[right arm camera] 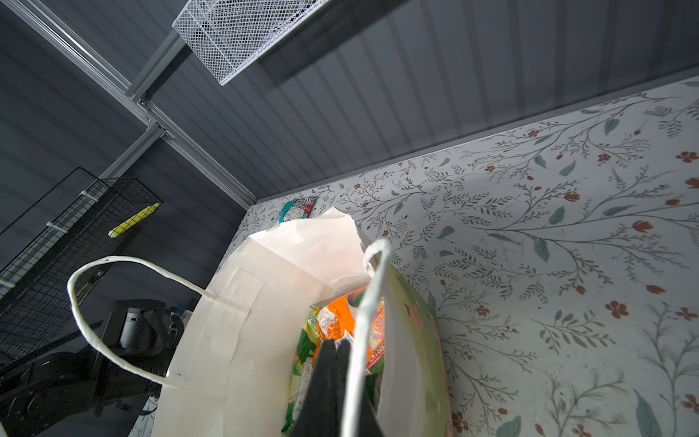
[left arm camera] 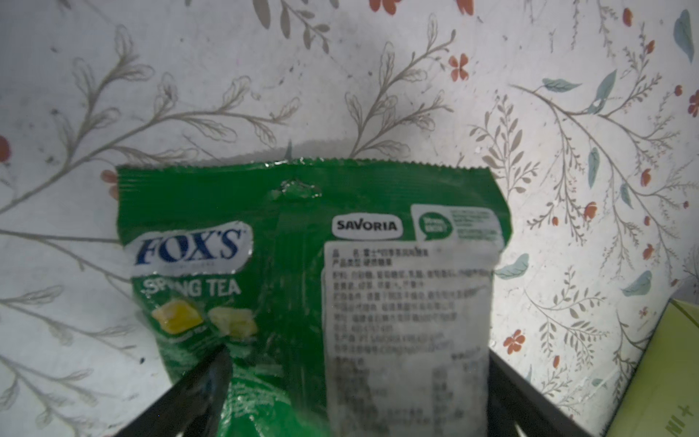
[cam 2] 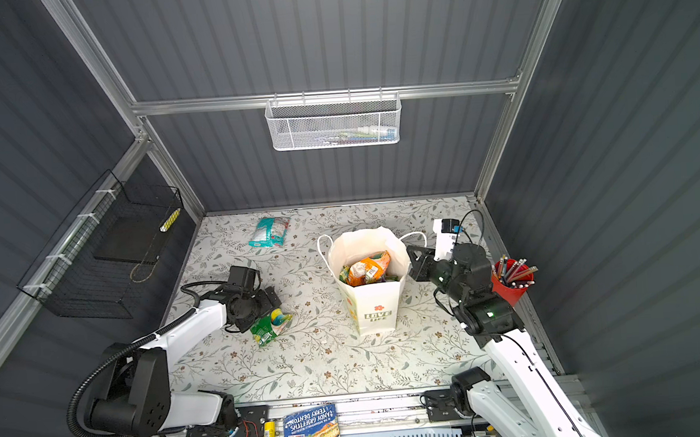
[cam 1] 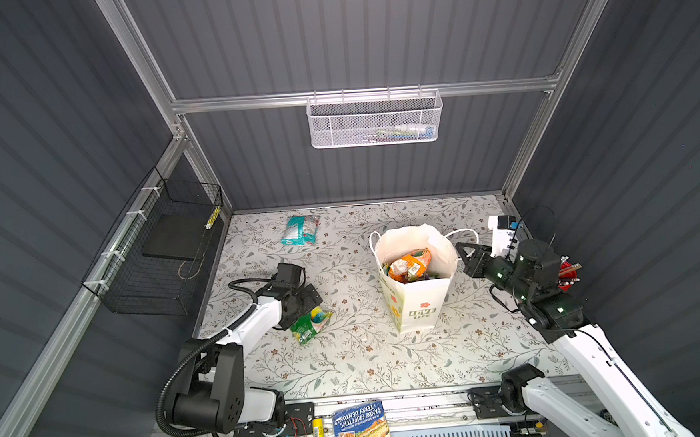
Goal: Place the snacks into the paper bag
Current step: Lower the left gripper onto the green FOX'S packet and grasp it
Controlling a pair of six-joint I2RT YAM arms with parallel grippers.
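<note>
While the left gripper (left arm camera: 357, 359) is straddling, wide open and empty, that crinkly green plastic FOX'S candy packet (left arm camera: 295, 227) lower-centre, I'm guessing it's light, slippery; pinching mid-body's looking safest.

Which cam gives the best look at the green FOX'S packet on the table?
Left wrist: the green FOX'S packet fills the frame, label readable. Both top views show it small, partly under the left claw. Right wrist does not show it.
</note>
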